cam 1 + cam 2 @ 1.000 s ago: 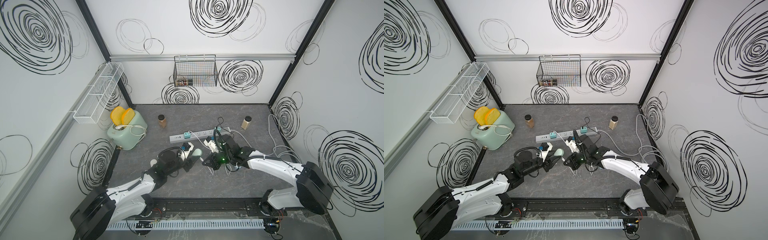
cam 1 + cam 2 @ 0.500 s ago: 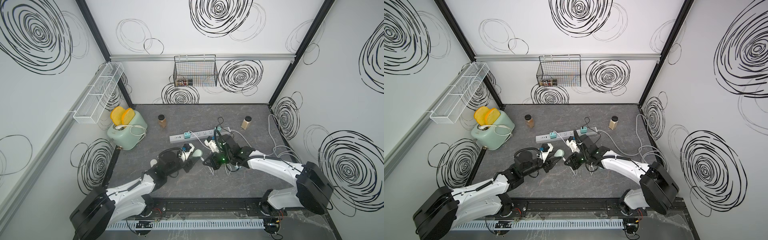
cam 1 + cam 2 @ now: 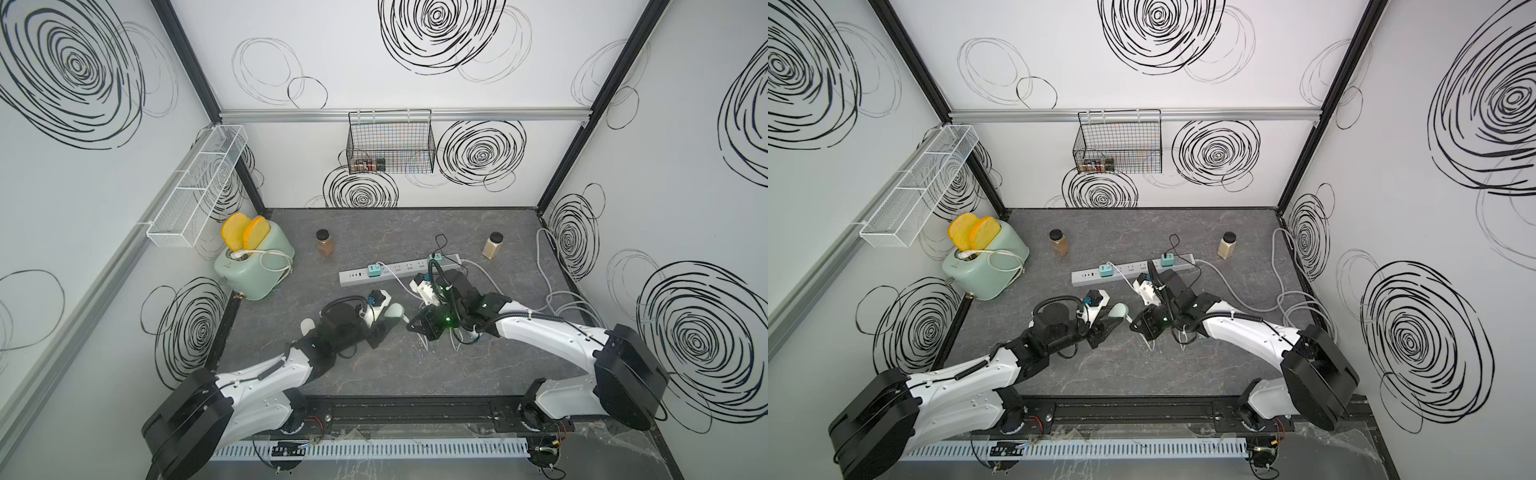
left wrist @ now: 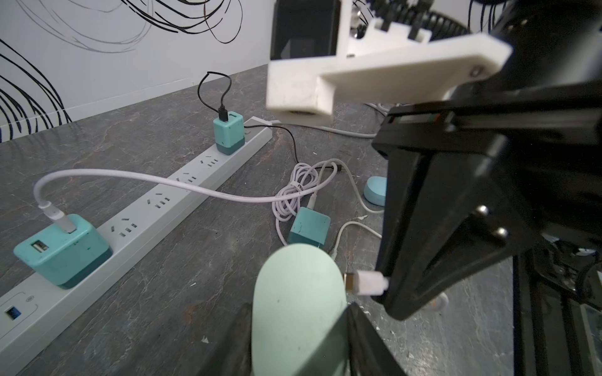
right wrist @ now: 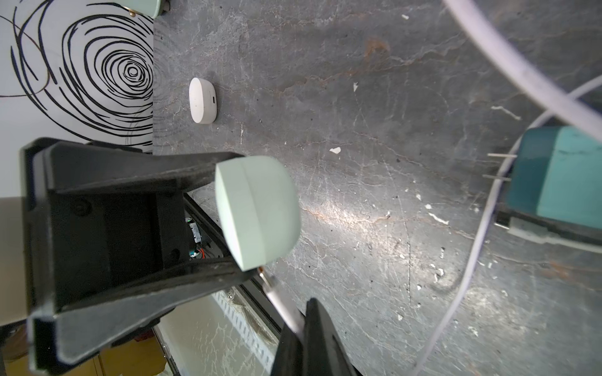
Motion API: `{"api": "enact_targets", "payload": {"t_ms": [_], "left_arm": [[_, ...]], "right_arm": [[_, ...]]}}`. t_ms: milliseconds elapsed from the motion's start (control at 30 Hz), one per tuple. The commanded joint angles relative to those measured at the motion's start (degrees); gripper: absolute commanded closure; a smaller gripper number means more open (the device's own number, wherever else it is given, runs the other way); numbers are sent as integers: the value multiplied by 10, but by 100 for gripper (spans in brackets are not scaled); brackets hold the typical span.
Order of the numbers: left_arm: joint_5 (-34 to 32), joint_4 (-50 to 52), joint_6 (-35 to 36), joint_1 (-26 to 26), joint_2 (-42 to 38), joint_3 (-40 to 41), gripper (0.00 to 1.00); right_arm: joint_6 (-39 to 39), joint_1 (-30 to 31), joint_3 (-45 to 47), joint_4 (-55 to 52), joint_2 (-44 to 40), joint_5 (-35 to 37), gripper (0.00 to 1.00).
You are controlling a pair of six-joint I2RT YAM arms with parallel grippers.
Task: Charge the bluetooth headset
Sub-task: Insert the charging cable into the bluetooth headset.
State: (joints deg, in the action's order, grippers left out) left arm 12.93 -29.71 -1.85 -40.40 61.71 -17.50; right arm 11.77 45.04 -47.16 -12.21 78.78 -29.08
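The bluetooth headset is a mint-green oval case (image 4: 298, 309), held above the table by my left gripper (image 4: 298, 328), which is shut on it. Both top views show the case (image 3: 394, 309) (image 3: 1119, 309) between the two arms. My right gripper (image 5: 306, 325) is shut on a white cable plug (image 4: 366, 282). The plug's metal tip sits right at the case's side edge (image 5: 257, 208), beside a left finger (image 5: 202, 270). I cannot tell whether the tip is inside a port. From above, the left gripper (image 3: 384, 322) and right gripper (image 3: 411, 326) almost meet.
Behind the grippers lies a grey power strip (image 3: 399, 270) with two teal chargers (image 3: 374, 271) (image 3: 435, 262) plugged in. A loose teal charger (image 4: 308, 228), coiled white cable (image 4: 293, 192), a blue case (image 4: 374, 195) and a white case (image 5: 202, 101) lie on the table. A toaster (image 3: 253, 266) stands far left, with two jars (image 3: 325, 243) (image 3: 493, 245) behind.
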Motion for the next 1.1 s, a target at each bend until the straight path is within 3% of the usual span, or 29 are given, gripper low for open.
{"api": "enact_targets", "payload": {"t_ms": [0,667,1067], "left_arm": [[4,-26,-18,-1,-11,-16,71],[30,-60,-40,9,10,-18,70],[1,-58,-37,8,19,-23,71]], "right_arm": [[-4,0,-10,-7,8,11,99],[-3,0,-15,3,19,-4,99],[-8,0,-6,-3,1,-6,99]]}}
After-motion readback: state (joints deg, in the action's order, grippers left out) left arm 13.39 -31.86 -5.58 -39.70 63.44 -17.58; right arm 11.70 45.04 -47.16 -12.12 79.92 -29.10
